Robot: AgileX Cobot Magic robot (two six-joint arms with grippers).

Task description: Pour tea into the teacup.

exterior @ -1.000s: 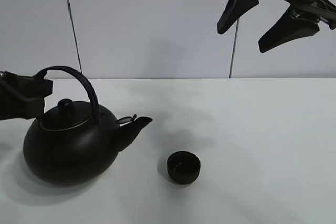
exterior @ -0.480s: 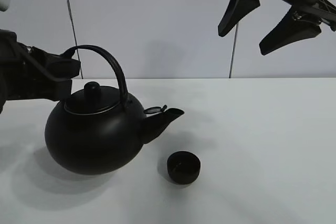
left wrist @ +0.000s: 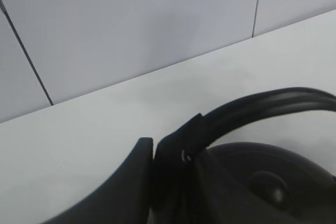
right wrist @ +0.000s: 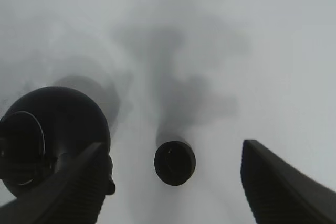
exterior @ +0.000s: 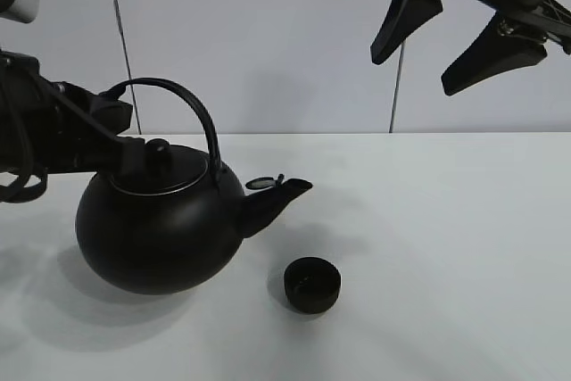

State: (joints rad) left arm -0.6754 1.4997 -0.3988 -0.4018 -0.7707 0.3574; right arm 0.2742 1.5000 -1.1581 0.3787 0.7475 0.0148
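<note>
Teacup (exterior: 312, 284) sits mouth-up; left fingers (left wrist: 128, 182) seemingly pinch kettle handle (left wrist: 262, 102), spout (exterior: 285, 194) toward it; right fingers (exterior: 406, 11) spread empty.

No text, label, brand, number or sign could be read in any view. The kettle (exterior: 156, 229) and the teacup (exterior: 312, 285) showed only plain black surfaces.
</note>
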